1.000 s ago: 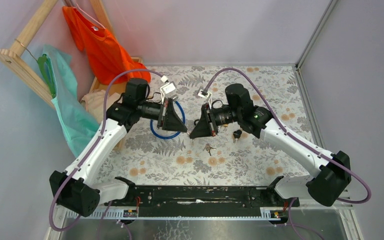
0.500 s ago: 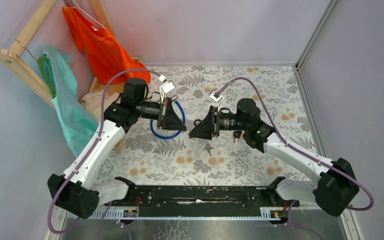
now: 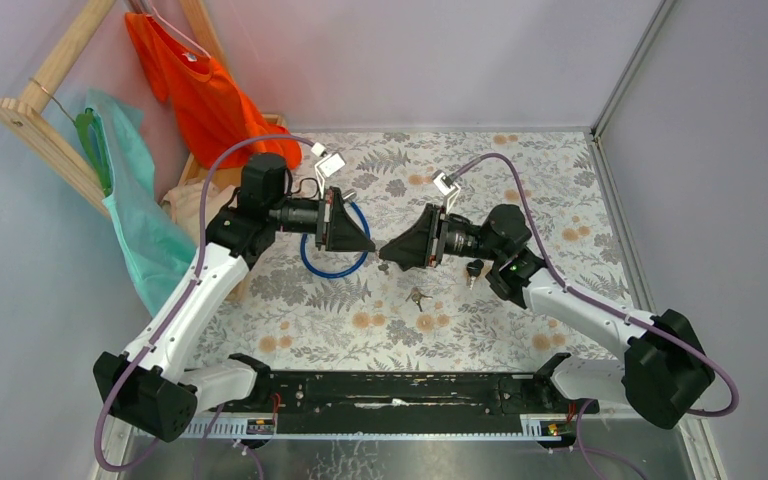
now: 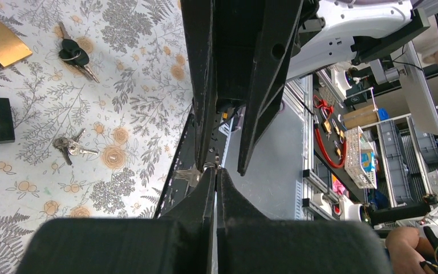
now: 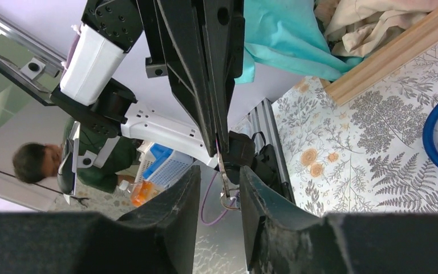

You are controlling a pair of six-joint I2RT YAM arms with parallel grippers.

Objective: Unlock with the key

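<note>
Mid-table, left gripper pinches a small silver metal piece, right gripper half-open; black-headed silver-bladed key lies unused at three o'clock.

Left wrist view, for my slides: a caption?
Shut left gripper pinching a thin silver metal piece, facing the open right gripper.

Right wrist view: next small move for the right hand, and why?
Probably close the right hand on the thin metal piece hanging from the shut left hand: it sits between the open right fingers.
</note>
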